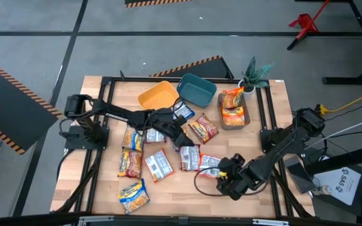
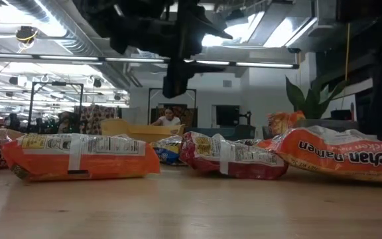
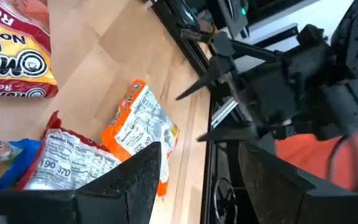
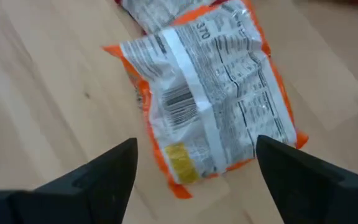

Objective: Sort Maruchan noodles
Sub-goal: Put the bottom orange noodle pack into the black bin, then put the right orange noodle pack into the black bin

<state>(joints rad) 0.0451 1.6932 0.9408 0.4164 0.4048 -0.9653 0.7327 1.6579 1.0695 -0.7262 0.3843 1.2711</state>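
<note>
Seen from above, the wooden table [image 1: 168, 188] carries ramen packets scattered across its middle, several label-side up. The right gripper [image 1: 222, 168] sits just beside an orange packet [image 1: 208, 163] near the front right, while the left gripper [image 1: 182, 139] hovers over the central cluster, close to a maroon packet [image 1: 203, 129]. At the far edge stand a yellow bin [image 1: 158, 96], a teal bin [image 1: 197, 89] and a grey bin [image 1: 234, 119] (two orange packets already lie in the grey one), with a small plant [image 1: 254, 72] behind.

At table height, an orange packet [image 2: 78, 156], a maroon packet [image 2: 227, 156] and another orange packet [image 2: 340, 154] lie flat in a row; dark arm parts hang overhead, and a person [image 2: 169, 119] sits far back in the room.

From the left wrist, its fingers [image 3: 135, 180] stand spread with nothing between them, above the orange packet [image 3: 142, 127]; the right gripper [image 3: 201, 115] beyond shows its fingers parted.

From the right wrist, the fingers [image 4: 107, 171] are wide apart and empty, the orange packet [image 4: 210, 99] lying label-up on the wood between and beyond them.
</note>
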